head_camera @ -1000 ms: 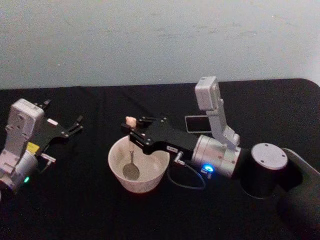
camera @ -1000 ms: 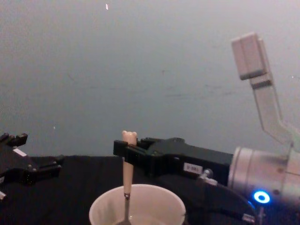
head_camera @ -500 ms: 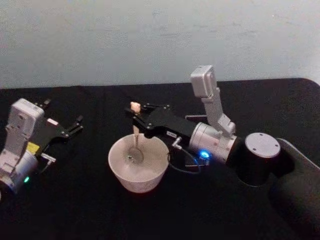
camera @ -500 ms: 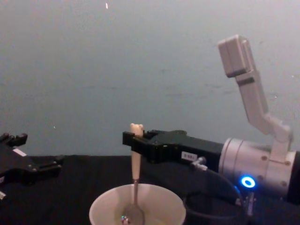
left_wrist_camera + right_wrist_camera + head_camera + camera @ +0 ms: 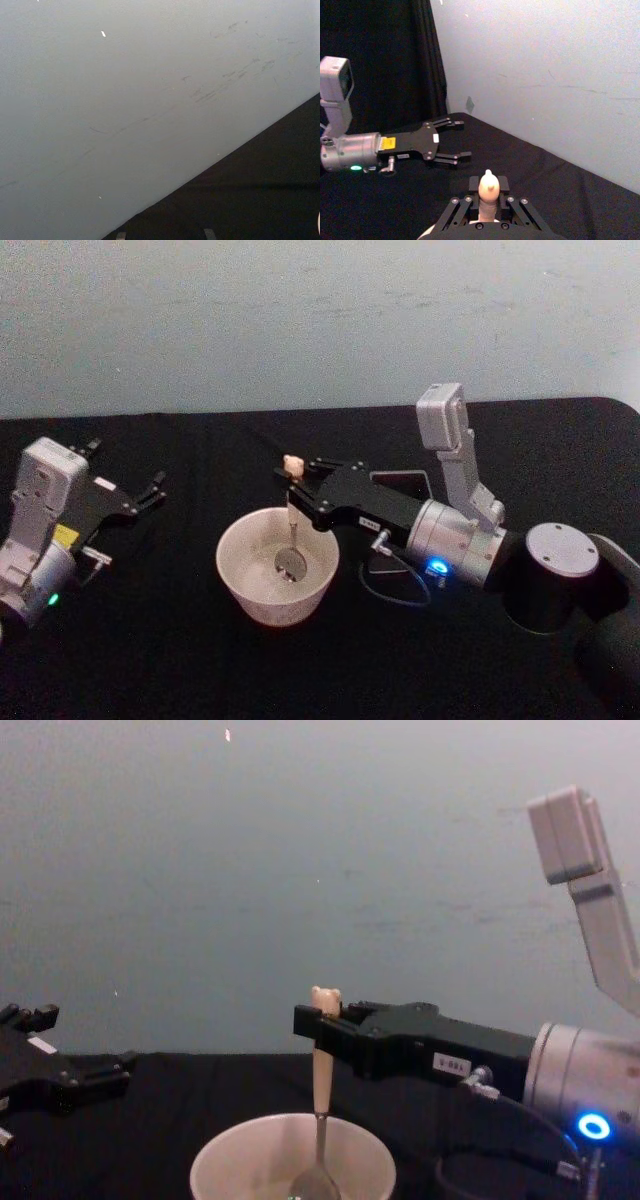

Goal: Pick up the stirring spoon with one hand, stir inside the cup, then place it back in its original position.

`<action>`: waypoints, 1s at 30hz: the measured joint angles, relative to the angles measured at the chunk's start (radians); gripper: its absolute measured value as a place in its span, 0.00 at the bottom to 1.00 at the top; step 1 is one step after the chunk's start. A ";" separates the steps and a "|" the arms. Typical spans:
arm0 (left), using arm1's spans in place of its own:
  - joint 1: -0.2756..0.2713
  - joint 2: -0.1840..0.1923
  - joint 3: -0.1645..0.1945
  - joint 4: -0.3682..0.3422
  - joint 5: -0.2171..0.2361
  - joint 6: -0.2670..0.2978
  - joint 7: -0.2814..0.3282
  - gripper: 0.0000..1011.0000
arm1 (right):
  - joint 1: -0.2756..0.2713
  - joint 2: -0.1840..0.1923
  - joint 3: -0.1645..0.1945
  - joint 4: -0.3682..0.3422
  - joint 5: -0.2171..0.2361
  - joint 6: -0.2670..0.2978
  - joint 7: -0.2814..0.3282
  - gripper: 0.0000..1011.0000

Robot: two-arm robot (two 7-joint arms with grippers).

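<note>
While the right gripper point(image 5: 293, 480) reaches out over the cup point(image 5: 238, 550), we see its two black fingers closed to a narrow gap on the stirring spoon point(image 5: 291, 530). They pinch the cream-beige handle just under the tiny bear head, which pokes up above them in the right wrist view point(image 5: 489, 189). From the chest we see the spoon point(image 5: 321, 1065) hanging nearly upright. Its thin metal neck drops past the rim, and its shiny bowl sits low inside the cup point(image 5: 215, 1172), a little right of centre. We cannot tell whether the bowl touches the bottom.

The cup is wide, round and cream-white with a plain smooth rim, and it stands on the black table point(image 5: 200, 660). Just behind the right gripper's body we make out part of the dark square-sided holder point(image 5: 405, 480), mostly hidden.

The left gripper point(image 5: 157, 490) lies well to the left of the cup with its fingers spread apart and nothing between them.

For writing, we find a white label point(image 5: 450, 1064) on the right gripper's body and a yellow label point(image 5: 387, 143) on the left one, both too small to read. A blue ring light point(image 5: 594, 1126) glows on the right wrist.
</note>
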State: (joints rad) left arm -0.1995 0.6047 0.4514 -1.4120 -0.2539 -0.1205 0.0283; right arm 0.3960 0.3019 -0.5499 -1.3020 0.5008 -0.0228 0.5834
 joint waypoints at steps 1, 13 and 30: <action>0.000 0.000 0.000 0.000 0.000 0.000 0.000 0.99 | -0.004 0.002 0.001 -0.006 0.003 0.001 0.001 0.21; 0.000 0.000 0.000 0.000 0.000 0.000 0.000 0.99 | -0.028 0.002 0.038 -0.059 0.069 0.004 -0.016 0.21; 0.000 0.000 0.000 0.000 0.000 0.000 0.000 0.99 | -0.097 0.040 0.163 -0.203 0.165 -0.029 -0.108 0.21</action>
State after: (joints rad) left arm -0.1994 0.6046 0.4514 -1.4120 -0.2539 -0.1206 0.0283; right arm 0.2993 0.3419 -0.3873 -1.5050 0.6655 -0.0514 0.4754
